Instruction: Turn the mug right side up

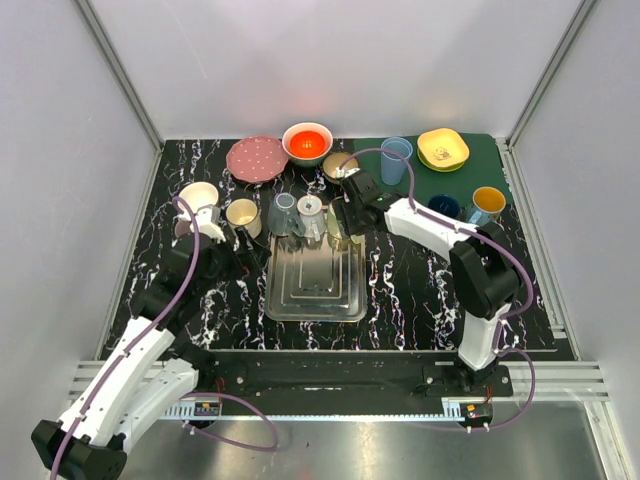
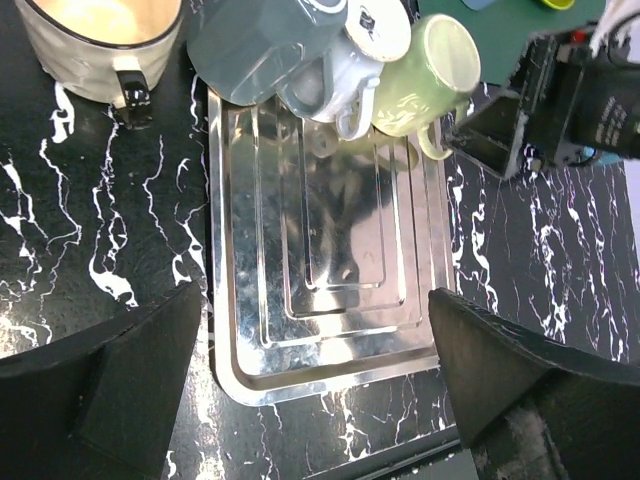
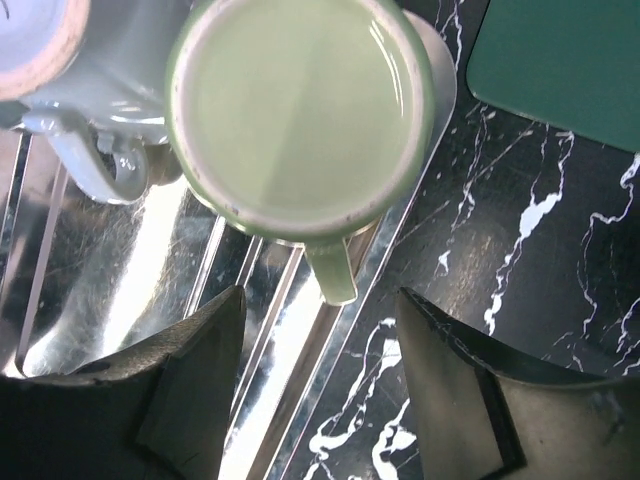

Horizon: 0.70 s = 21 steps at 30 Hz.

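The green mug [image 3: 300,110] stands at the tray's [image 2: 330,330] far right corner, base up, as the right wrist view shows. Its handle [image 3: 333,270] points near, out over the tray edge. The right gripper [image 3: 320,312] hangs just above it, fingers spread and nothing held. The left gripper [image 2: 315,300] is likewise parted and empty beside the tray's left edge.

The mug is best taken across the body rather than by the thin handle. The fingers should be lowered clear of the white mug [image 2: 375,35] touching it on the left. It should be lifted free before it is rolled over, so that its neighbours are not knocked.

Three mugs are counted on the tray: green, white and a grey mug [image 2: 255,45]. Off it five more cups can be made out, among them a cream mug [image 2: 95,45] to the left. One plate [image 1: 256,158], one red bowl [image 1: 307,143], one yellow dish [image 1: 443,148] and one mat [image 1: 480,165] are seen at the far side.
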{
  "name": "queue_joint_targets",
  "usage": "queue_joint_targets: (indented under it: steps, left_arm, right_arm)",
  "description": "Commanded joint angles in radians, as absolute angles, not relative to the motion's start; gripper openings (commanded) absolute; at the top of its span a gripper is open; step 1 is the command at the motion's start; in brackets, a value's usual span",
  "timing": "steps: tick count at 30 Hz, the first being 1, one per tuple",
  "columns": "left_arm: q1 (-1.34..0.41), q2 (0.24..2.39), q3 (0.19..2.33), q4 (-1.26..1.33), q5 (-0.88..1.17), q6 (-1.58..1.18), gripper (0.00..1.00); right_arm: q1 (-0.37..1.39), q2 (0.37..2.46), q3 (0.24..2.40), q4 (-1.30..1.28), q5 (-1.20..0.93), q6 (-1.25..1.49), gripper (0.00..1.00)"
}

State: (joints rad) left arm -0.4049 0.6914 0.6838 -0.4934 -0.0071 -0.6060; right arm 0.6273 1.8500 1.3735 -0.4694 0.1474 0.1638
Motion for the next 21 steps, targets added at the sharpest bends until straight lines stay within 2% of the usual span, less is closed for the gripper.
queue_joint_targets:
  steps: [1,8,16,21]
  left_arm:
    - [-0.408,0.689,0.663,-0.431,0.064,-0.565,0.99]
    - [-0.408,0.677,0.650,-0.426,0.072,-0.540,0.99]
    - [-0.408,0.670,0.650,-0.422,0.092,-0.532,0.98]
    - [-0.408,0.663,0.647,-0.420,0.094,-0.534,0.98]
  right_arm:
    - [0.630,1.893,1.451,-0.482,0.195,0.104,0.67]
    - [0.629,1.954,1.476,-0.482,0.241,0.060,0.61]
    - [0.629,1.970,1.503,-0.456,0.213,0.044,0.51]
    - [0.629,1.974,1.511,-0.446,0.199,0.046,0.50]
